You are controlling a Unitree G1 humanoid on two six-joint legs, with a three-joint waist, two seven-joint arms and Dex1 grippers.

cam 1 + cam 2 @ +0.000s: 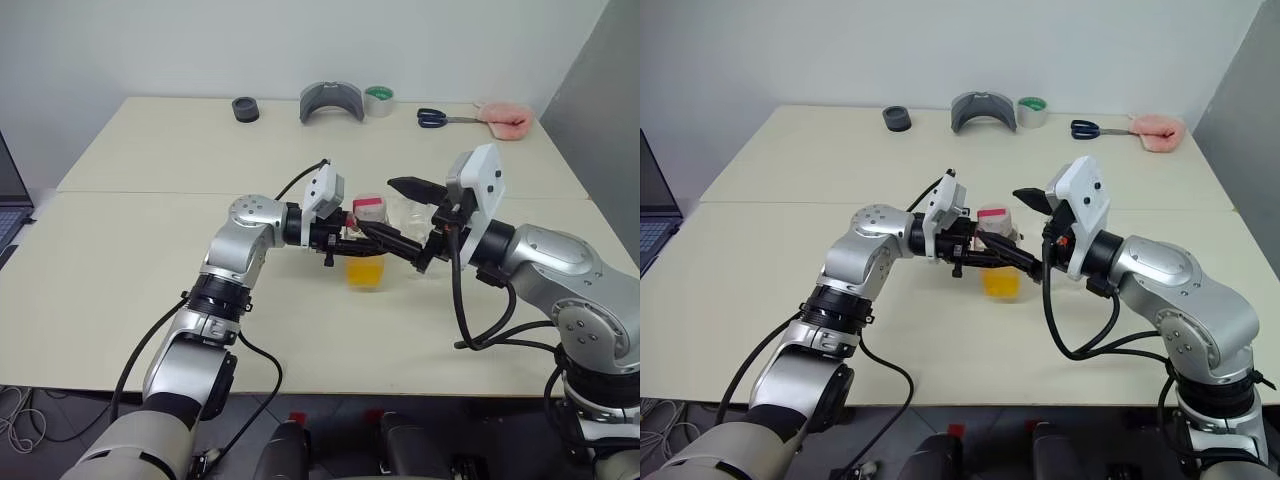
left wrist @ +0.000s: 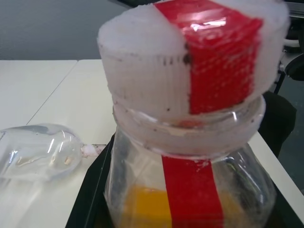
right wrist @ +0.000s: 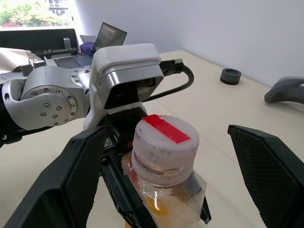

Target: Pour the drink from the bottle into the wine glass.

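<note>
Right wrist view: bottle (image 3: 164,171), cap on, upright btwn spread fingers of right gripper (image 3: 171,175), untouched. Left gripper (image 1: 352,238) clamped on bottle body above table (image 1: 150,280). Wine glass (image 2: 40,152) just beside bottle.

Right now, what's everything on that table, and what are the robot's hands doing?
Bottle: one, clear with a red label strip and a white cap, table middle.
Drink: orange-yellow, low in the bottle.
Wine glass: one, clear, lying on the table beside the bottle.
Black ring: one, far edge.
Grey curved piece: one, far edge.
Tape roll: one, with green inside, beside the grey piece.
Scissors: one pair, blue handles, far edge.
Pink cloth: one, far right corner.
Laptop: one, at the table's left.
Left gripper: black, shut on the bottle.
Right gripper: black, open around the cap, not touching.
</note>
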